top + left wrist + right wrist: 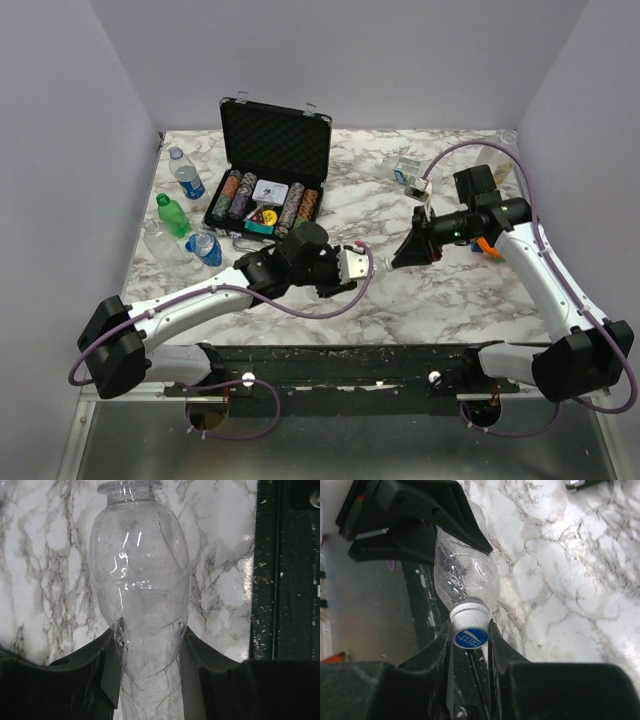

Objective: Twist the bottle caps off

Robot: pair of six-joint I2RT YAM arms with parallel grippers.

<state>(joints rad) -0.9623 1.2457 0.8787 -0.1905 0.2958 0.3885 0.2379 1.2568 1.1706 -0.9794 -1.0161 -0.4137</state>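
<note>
A clear label-less bottle [140,580] is held level above the marble table between my two grippers. My left gripper [149,665] is shut on the bottle's lower body; in the top view it [345,270] sits near the table's middle front. The bottle's cap [469,630] is white with a blue printed top. My right gripper [470,635] is shut on this cap, one finger on each side. In the top view the right gripper [398,257] points left at the bottle [360,265]. The cap is visible in the top view.
Several more bottles lie at the left: a blue-labelled one [187,180], a green one [172,215] and another blue-labelled one [205,248]. An open black chip case [268,170] stands at the back. A clear bottle with a label lies at the back right.
</note>
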